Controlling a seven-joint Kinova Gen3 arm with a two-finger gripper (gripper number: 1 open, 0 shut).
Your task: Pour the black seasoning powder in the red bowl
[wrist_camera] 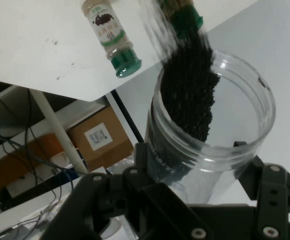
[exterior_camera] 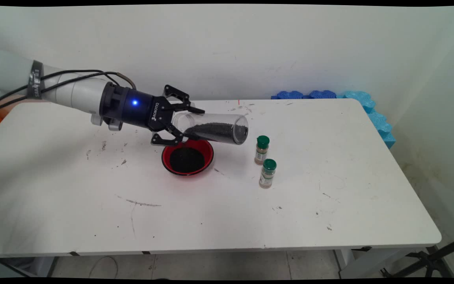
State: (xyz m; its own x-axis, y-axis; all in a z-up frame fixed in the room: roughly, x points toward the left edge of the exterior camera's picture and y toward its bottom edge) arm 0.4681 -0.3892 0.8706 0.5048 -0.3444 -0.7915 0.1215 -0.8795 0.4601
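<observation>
Clamped in the gripper (exterior_camera: 180,120): clear jar (exterior_camera: 215,128) of black grains, lying almost level, long axis left-right, just above red bowl (exterior_camera: 207,156); two spice bottles (exterior_camera: 262,150) right.

clear jar (wrist_camera: 220,130) of black grains (wrist_camera: 190,95), gripped

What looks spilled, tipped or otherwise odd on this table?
The clear jar lies nearly sideways in the gripper, its black grains banked toward the closed end beyond the red bowl. Nothing spilled; both spice bottles stand upright.
</observation>
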